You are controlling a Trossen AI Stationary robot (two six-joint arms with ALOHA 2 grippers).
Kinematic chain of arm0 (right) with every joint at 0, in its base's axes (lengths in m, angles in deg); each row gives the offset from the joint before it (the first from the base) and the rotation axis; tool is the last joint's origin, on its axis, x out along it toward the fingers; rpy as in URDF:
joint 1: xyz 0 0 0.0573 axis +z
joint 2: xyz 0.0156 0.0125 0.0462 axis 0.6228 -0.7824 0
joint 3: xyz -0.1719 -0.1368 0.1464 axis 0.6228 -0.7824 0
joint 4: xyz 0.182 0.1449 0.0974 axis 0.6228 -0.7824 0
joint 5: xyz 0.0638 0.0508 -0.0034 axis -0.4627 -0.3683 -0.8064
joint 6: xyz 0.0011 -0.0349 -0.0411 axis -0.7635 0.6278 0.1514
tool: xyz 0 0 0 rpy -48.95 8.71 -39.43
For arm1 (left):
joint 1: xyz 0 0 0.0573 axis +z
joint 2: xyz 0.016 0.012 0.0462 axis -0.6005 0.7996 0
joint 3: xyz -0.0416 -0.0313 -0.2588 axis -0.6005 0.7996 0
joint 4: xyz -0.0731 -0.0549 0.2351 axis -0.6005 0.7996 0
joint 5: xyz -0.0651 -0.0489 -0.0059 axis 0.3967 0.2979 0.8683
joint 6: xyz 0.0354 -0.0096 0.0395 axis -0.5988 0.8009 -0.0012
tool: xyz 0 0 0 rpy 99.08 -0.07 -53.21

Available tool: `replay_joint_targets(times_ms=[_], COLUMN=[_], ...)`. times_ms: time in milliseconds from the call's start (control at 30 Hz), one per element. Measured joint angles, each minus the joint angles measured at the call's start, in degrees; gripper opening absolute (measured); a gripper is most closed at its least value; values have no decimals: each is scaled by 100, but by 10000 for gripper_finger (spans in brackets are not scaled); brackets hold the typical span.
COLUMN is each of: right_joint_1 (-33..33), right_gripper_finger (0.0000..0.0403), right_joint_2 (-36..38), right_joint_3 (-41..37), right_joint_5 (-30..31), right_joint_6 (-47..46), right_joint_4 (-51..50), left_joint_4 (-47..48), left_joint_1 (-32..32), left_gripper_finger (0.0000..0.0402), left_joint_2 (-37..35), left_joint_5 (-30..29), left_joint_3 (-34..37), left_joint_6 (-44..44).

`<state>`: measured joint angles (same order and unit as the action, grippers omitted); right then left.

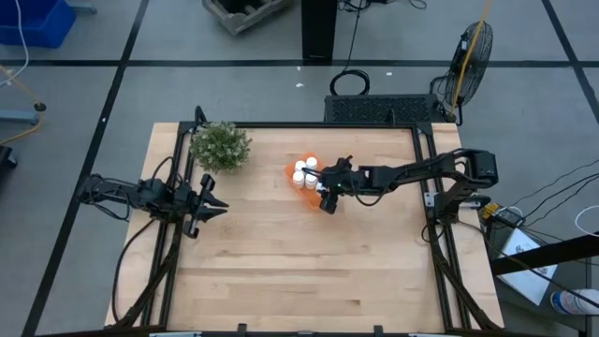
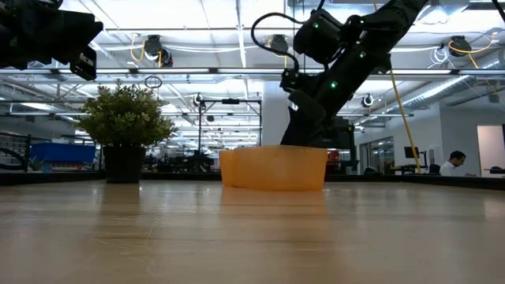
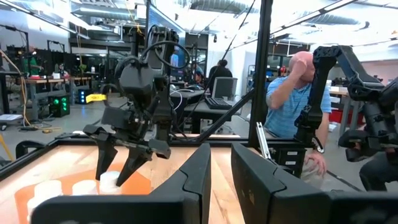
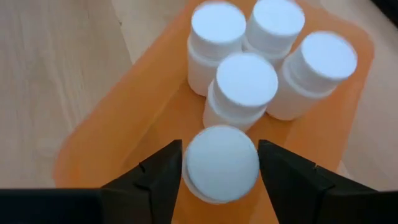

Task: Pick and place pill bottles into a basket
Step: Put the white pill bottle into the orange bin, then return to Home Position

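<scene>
Grey floor with dark lines surrounds a wooden counter [image 1: 281,253] framed by black rails, and a fan [image 1: 473,51] stands beyond its far right corner. Behind the counter, in the low view, a large hall runs off under ceiling lights, and a person in a blue shirt [image 3: 297,106] sits past the far rail in the left wrist view.

Over the middle of the counter the right arm reaches in, and the right jaws [image 4: 221,165] hang above the orange basket [image 4: 118,118]. They are spread only as wide as the white cap between them, one finger [image 4: 163,174] on each side of the fifth pill bottle [image 4: 222,163]; the jaws are opening, not pinching it. That bottle sits over the near end of the basket, inside its rim. Just ahead of the jaws, the other four pill bottles [image 4: 246,84] stand upright in a tight cluster in the basket's far half, touching one another, the closest one just beside the fifth bottle.

From the side, the basket [image 2: 273,167] rests flat on the counter beneath the arm. A green potted plant [image 1: 220,146] stands well off to the side of the jaws, near the far left corner.

The left jaws [image 1: 213,201] wait by the left rail, their fingers spread apart and holding nothing.
</scene>
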<state>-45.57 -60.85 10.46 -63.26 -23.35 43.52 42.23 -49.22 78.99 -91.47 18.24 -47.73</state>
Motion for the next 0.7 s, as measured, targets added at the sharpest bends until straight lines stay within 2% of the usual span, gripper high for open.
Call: replay_joint_targets(times_ms=[233, 400, 467, 533, 633, 700], right_joint_1=[1, 81, 86, 112, 214, 322], right_gripper_finger=[202, 184, 158, 117, 31, 12], right_joint_2=[303, 690, 814, 950, 1210, 1449], right_joint_3=[0, 0, 2, 2, 0, 0], right_joint_5=[7, -197, -607, -847, -899, -860], right_joint_6=[-109, -557, -724, -1002, -1205, -1208], right_joint_4=[35, 39, 139, 143, 53, 30], left_joint_4=[1, 2, 1, 2, 4, 2], left_joint_1=[1, 2, 2, 2, 0, 0], left_gripper_finger=[67, 67, 67, 67, 67, 67], left_joint_2=[0, 0, 0, 0, 0, 0], left_joint_5=[0, 0, 0, 0, 0, 0], left_joint_3=[0, 0, 0, 0, 0, 0], left_joint_6=[0, 0, 0, 0, 0, 0])
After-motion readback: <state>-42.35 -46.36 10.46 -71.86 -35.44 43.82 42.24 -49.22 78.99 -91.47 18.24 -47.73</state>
